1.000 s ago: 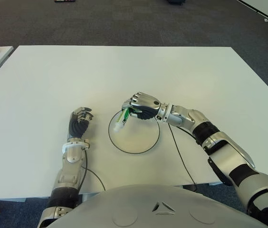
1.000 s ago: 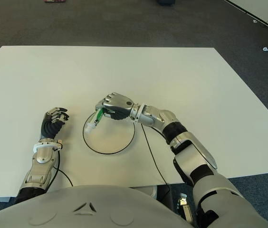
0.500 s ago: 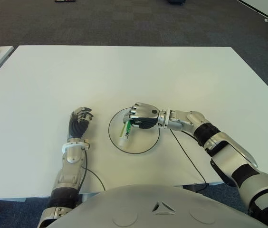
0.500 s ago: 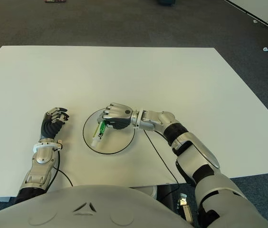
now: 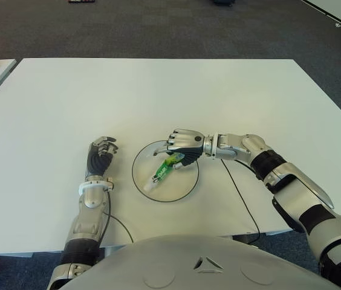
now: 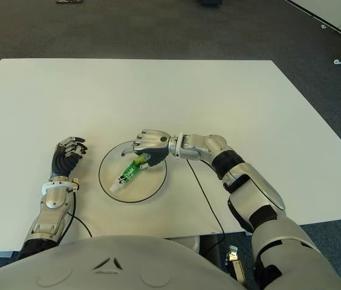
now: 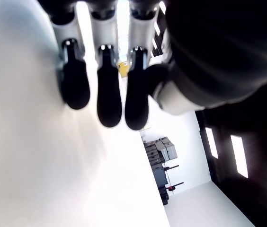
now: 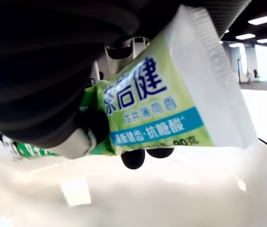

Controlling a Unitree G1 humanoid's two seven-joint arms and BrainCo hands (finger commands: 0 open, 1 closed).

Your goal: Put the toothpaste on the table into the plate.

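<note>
The left hand point(image 5: 101, 153) is showing on the worktop point(image 5: 68, 103) to the left of the plate point(image 5: 184, 186), with its fingers curled and holding nothing. The toothpaste point(image 5: 163, 172) is still in the right hand over the plate, its cap end pointing toward the robot. The right hand point(image 5: 181, 147) is hovering over the far part of the plate, and its fingers point(image 8: 134, 159) are loosening around the tube's flat end, though contact seems not fully gone. To finish well, the fingers should be opening wide first, then the hand lifting straight up, so the tube is not dragged over the rim.
</note>
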